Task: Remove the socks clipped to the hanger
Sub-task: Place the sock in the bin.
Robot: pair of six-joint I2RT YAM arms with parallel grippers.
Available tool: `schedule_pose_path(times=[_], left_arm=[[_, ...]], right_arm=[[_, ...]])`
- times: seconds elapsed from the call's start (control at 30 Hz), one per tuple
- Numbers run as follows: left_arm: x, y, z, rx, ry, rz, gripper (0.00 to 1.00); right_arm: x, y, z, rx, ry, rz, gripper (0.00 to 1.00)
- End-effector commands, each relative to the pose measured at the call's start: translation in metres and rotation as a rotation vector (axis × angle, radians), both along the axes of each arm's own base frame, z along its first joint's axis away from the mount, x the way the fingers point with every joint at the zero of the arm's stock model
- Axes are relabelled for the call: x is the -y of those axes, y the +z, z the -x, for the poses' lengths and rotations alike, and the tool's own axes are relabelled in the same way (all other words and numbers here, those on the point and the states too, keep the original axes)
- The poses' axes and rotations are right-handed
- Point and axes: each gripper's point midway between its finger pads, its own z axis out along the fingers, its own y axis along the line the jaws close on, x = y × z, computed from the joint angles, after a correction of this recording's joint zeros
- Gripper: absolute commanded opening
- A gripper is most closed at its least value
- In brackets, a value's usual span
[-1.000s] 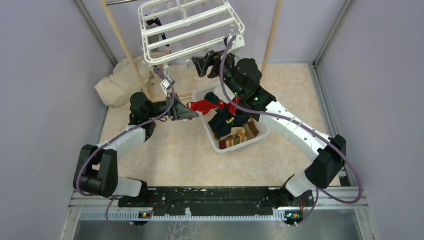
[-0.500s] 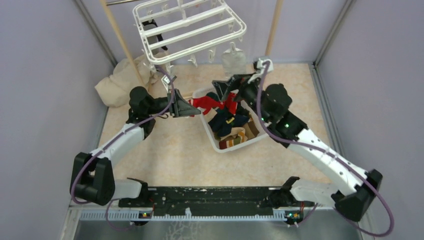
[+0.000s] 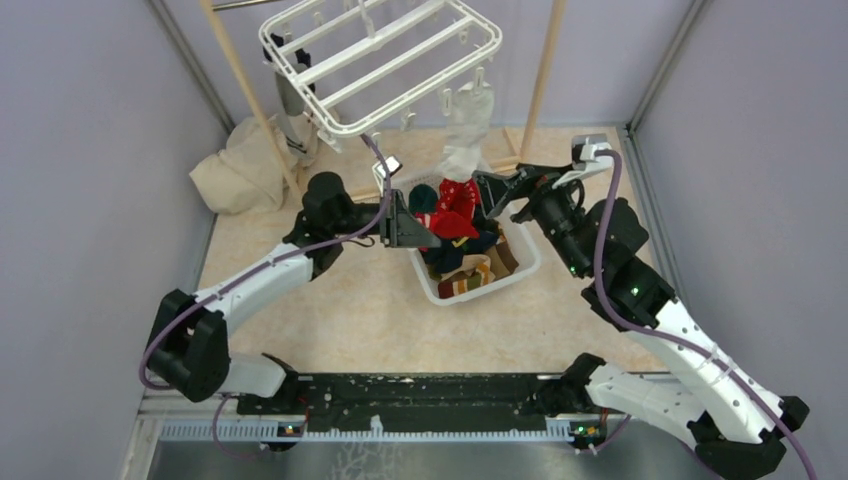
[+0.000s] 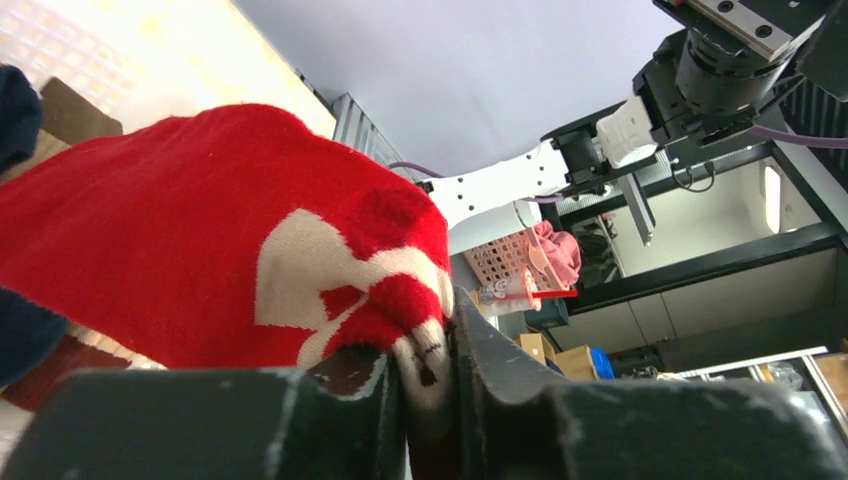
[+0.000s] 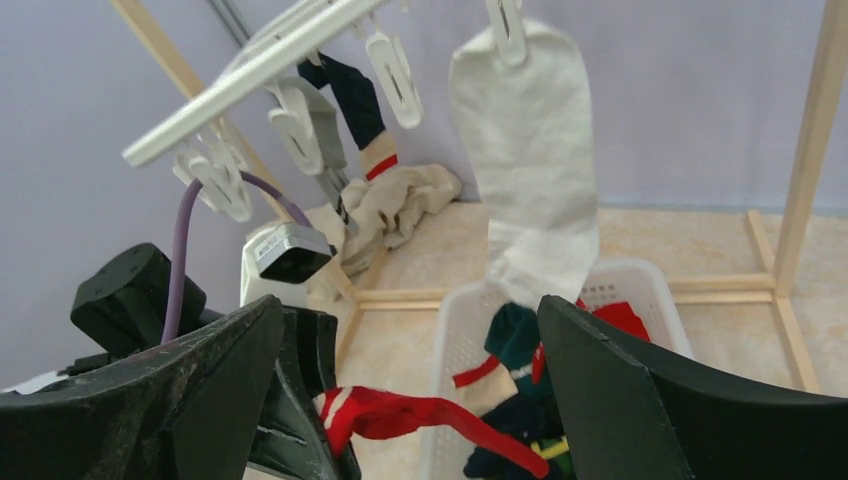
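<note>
Three lilac walls [image 3: 90,150], speckled beige tabletop [image 3: 350,310]

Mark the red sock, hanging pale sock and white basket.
red knitted sock [image 4: 180,230]: left wrist view, mid-body.
hanging pale grey sock [image 5: 530,160]: right wrist view, mid-length.
white slatted plastic basket [image 3: 485,287]: top external view, near wall.
</note>
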Motion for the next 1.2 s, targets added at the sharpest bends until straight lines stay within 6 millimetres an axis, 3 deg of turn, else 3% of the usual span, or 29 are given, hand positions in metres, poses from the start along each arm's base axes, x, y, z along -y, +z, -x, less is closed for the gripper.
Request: schedule_pose_path(times=[0.0, 0.23, 0.37, 0.53, 0.67, 0.8, 0.97, 1.07, 1.17], left_arm=[[0.015, -0.015, -0.001, -0.017, 0.012, -0.037, 0.28], [0.022, -0.075, -0.014, -0.102, 0.042, -0.151, 0.5], [0.028, -0.11, -0.032, -0.104, 0.066, -0.239, 0.52], [0.04, -0.133, -0.053, -0.09, 0.069, -0.274, 0.57], [0.043, -0.142, -0.069, -0.053, 0.106, -0.314, 0.75], [0.036, -0.147, -0.083, -0.015, 0.17, -0.389, 0.98], [0.022, -0.13, -0.1, 0.084, 0.282, -0.481, 0.99], [0.011, -0.114, -0.1, 0.12, 0.331, -0.504, 0.99], [0.003, -0.093, -0.097, 0.158, 0.374, -0.486, 0.99]], right_arm=[[0.01, -0.012, 0.0, -0.032, -0.041, 0.012, 0.98], [0.01, -0.028, -0.001, -0.061, -0.046, 0.039, 0.98], [0.007, -0.041, -0.005, -0.086, -0.048, 0.058, 0.98], [-0.002, -0.066, -0.015, -0.145, -0.051, 0.111, 0.98], [-0.011, -0.088, -0.024, -0.202, -0.051, 0.167, 0.98], [-0.018, -0.111, -0.037, -0.268, -0.06, 0.239, 0.99], [-0.023, -0.132, -0.066, -0.33, -0.081, 0.298, 0.98], [-0.024, -0.144, -0.093, -0.367, -0.094, 0.31, 0.97], [-0.027, -0.145, -0.121, -0.36, -0.118, 0.332, 0.94]])
